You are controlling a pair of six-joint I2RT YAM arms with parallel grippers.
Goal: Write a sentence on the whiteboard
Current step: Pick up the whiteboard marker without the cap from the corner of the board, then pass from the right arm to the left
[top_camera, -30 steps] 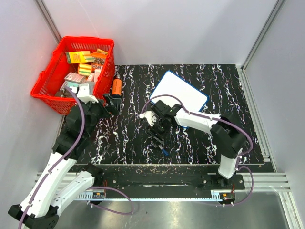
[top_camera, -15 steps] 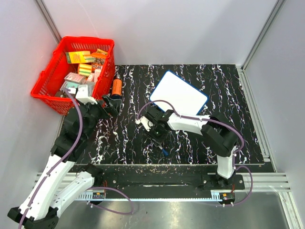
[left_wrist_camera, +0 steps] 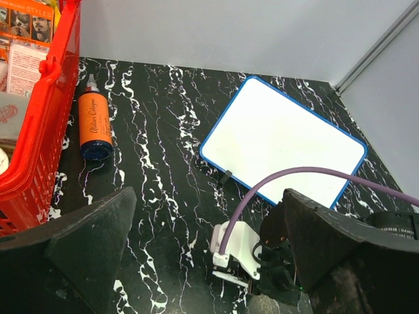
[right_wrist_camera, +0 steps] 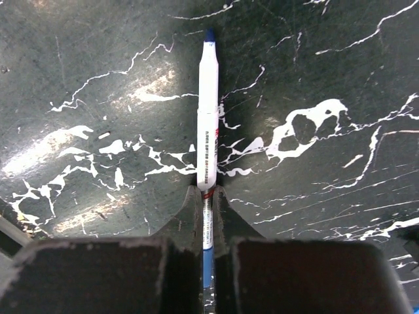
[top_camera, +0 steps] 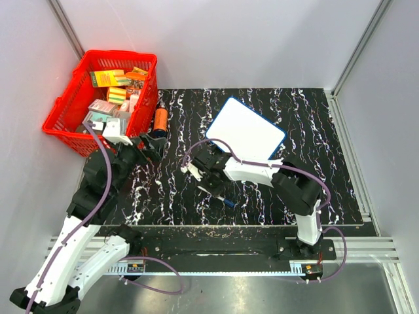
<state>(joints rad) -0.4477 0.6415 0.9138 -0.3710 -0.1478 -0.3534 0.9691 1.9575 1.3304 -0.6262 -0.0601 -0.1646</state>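
The whiteboard (top_camera: 249,131) lies flat and tilted on the black marbled mat, blue-rimmed, and its white surface (left_wrist_camera: 281,140) is blank; no sentence shows on it. A white marker (right_wrist_camera: 208,111) with a blue tip and a blue rear end lies on the mat in front of the board (top_camera: 219,198). My right gripper (right_wrist_camera: 207,191) is shut on the marker's barrel, fingers pointing down at the mat (top_camera: 211,184). My left gripper (left_wrist_camera: 209,196) hangs wide open above the mat near the basket (top_camera: 143,145), holding nothing.
A red basket (top_camera: 65,104) full of packets stands at the back left, its wall (left_wrist_camera: 39,131) close to my left gripper. An orange bottle (top_camera: 160,119) lies beside it. A small dark piece (left_wrist_camera: 226,176) rests at the board's near edge. Grey walls enclose the table.
The right gripper moved left and down over the marker and closed its jaws on the barrel. The left arm barely shifted and stayed open.
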